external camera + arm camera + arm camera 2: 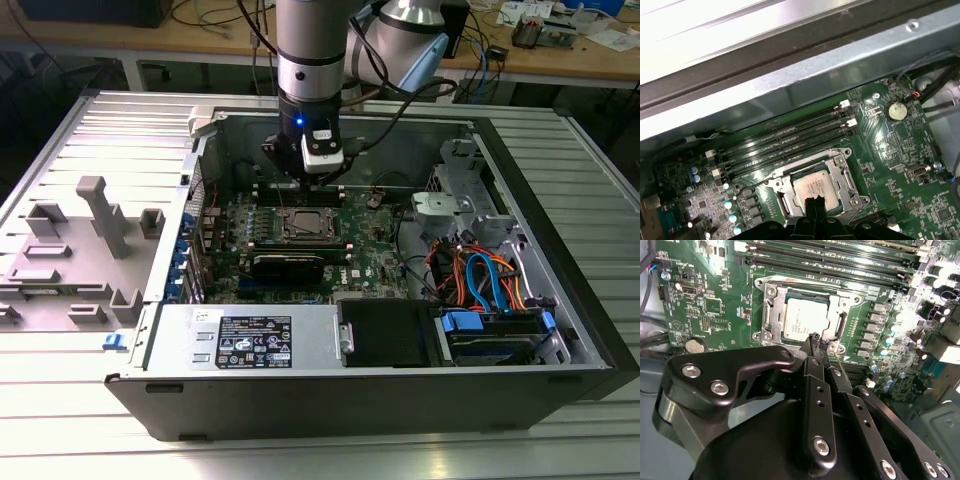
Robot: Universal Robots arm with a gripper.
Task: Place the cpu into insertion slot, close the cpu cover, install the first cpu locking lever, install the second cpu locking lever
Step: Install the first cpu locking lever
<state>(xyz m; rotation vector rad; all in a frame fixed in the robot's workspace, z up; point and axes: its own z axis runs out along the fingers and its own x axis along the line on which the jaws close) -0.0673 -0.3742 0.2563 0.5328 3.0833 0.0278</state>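
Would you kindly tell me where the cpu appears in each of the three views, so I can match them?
Exterior view: the cpu sits mid-board, just under the gripper.
Second wrist view: cpu in the insertion slot, just beyond the gripper.
First wrist view: cpu in the same slot, partly behind the gripper.
Shared landmark: the long black memory slots beside the slot.

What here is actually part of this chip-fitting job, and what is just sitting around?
In the job: gripper, poised close over the socket; cpu, seated in the insertion slot; cpu cover, lying flat around it.
Just there: memory slots; coin battery; coloured cables; grey plastic stand at the exterior view's left.
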